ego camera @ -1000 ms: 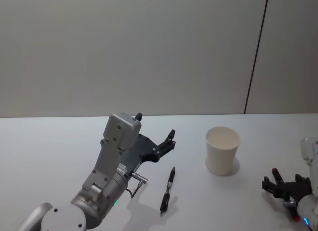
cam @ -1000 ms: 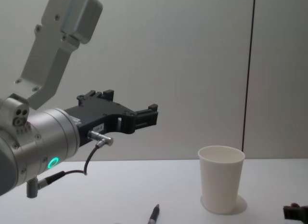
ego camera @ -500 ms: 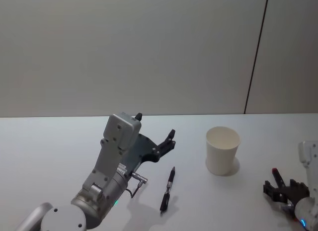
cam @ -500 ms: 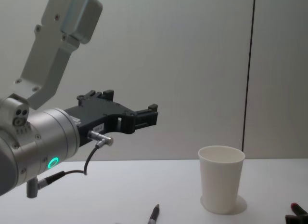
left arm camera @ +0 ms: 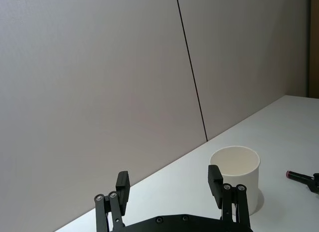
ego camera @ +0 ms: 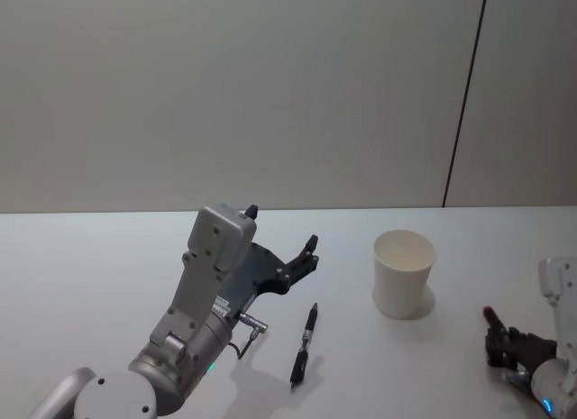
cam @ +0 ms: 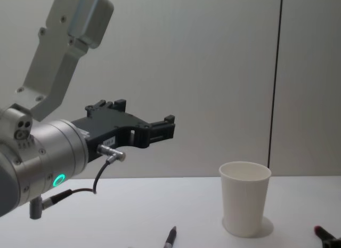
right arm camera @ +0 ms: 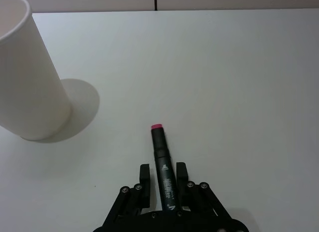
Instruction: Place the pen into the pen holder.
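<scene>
The pen holder is a white paper cup (ego camera: 404, 273) standing upright on the table at centre right, also seen in the chest view (cam: 244, 205). My right gripper (right arm camera: 163, 168) is low at the table's right front, shut on a black pen (right arm camera: 162, 152) with a red end (ego camera: 488, 313) that points toward the cup (right arm camera: 25, 77). A second black pen (ego camera: 305, 342) lies loose on the table left of the cup. My left gripper (ego camera: 281, 228) hangs open in the air above and left of that pen, nothing between its fingers (left arm camera: 215, 179).
The white table (ego camera: 90, 275) stretches bare to the left and behind the cup. A grey wall with a dark vertical seam (ego camera: 464, 95) stands behind it. The raised left forearm (cam: 48, 152) looms large at the chest view's left.
The right gripper's fingers have closed from wide open onto the red-ended pen. The left arm, the cup and the loose pen have not moved.
</scene>
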